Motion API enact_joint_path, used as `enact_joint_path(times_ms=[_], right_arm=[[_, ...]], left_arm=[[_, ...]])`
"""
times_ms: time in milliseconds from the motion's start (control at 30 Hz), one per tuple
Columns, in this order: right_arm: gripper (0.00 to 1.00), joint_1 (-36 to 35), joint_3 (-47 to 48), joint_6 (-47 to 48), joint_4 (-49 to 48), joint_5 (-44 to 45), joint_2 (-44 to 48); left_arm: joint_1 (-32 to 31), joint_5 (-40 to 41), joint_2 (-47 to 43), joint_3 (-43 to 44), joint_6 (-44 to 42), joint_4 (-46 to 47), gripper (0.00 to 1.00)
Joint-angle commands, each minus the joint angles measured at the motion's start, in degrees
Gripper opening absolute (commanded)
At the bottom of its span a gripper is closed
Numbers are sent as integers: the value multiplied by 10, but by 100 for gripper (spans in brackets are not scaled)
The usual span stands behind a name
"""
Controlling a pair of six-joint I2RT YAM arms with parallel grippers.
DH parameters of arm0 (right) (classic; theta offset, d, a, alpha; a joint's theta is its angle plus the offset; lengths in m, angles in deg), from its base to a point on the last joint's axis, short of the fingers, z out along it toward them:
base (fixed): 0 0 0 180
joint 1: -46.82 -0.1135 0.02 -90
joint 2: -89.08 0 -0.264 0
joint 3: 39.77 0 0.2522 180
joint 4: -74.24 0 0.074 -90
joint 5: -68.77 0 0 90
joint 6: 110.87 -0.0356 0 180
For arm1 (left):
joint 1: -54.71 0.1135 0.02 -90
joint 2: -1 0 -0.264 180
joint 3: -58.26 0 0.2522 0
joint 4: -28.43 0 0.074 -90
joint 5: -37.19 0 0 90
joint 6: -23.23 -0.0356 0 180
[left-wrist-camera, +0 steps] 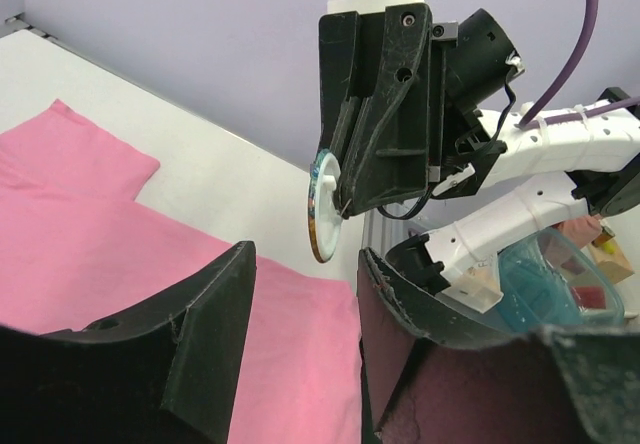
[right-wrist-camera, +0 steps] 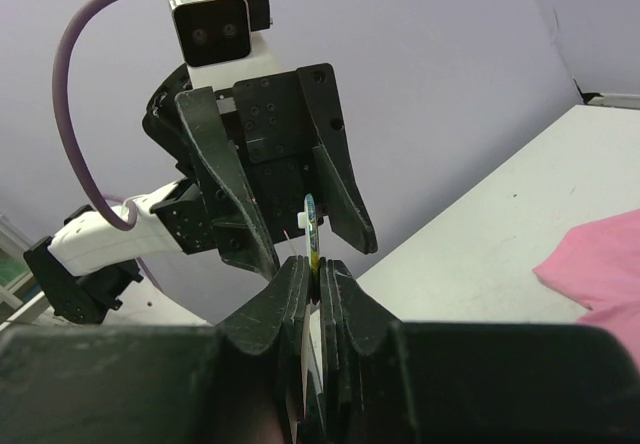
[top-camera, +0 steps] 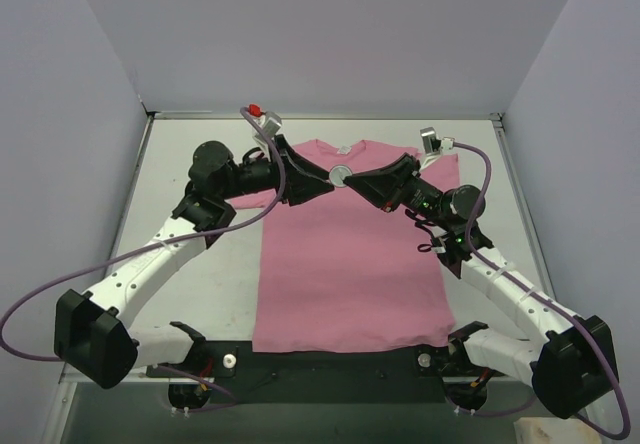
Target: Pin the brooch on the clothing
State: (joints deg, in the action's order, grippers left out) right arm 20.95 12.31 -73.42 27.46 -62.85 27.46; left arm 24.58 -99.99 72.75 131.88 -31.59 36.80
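Note:
The clothing, a pink T-shirt [top-camera: 350,264], lies flat on the table with its collar at the far end. Above the collar area my two grippers meet tip to tip. My right gripper [top-camera: 360,179] is shut on the brooch [top-camera: 341,174], a small round disc held on edge. In the right wrist view the brooch [right-wrist-camera: 311,226] sticks up from between the closed jaws of my right gripper [right-wrist-camera: 318,269]. My left gripper [left-wrist-camera: 305,264] is open, its fingers [right-wrist-camera: 225,179] on either side of the brooch [left-wrist-camera: 322,209] without touching it. The shirt [left-wrist-camera: 100,234] lies below.
The white table [top-camera: 190,294] has raised rails at its left, right and far edges, with lilac walls behind. A purple cable loops from each wrist. A teal container [left-wrist-camera: 545,284] and a few small items show beyond the right arm, off the table.

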Motion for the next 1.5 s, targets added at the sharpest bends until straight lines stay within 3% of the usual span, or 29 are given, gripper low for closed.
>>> enact_joint_path(times_ms=[0,167,333,533,767,1067,1133,1433,1467], right_arm=[[0,1,13,3,-68,-19,4],[0,1,13,2,-67,-21,1],[0,1,12,2,-68,-21,-1],[0,0,15,2,-63,-23,-4],[0,1,21,28,-8,-15,-2],[24,2,25,105,109,21,31],[34,2,25,115,128,27,37],[66,3,32,170,222,47,55],[73,3,31,172,230,51,55]], left_arm=[[4,-8,8,8,30,69,54],[4,-20,22,7,58,121,48],[4,-34,37,16,69,135,19],[4,-41,38,11,84,164,0],[5,-39,23,8,58,150,0],[5,43,-14,34,-69,-23,0],[4,68,-22,42,-91,-80,0],[-5,279,-8,107,-217,-303,0],[-9,320,-4,113,-229,-316,0]])
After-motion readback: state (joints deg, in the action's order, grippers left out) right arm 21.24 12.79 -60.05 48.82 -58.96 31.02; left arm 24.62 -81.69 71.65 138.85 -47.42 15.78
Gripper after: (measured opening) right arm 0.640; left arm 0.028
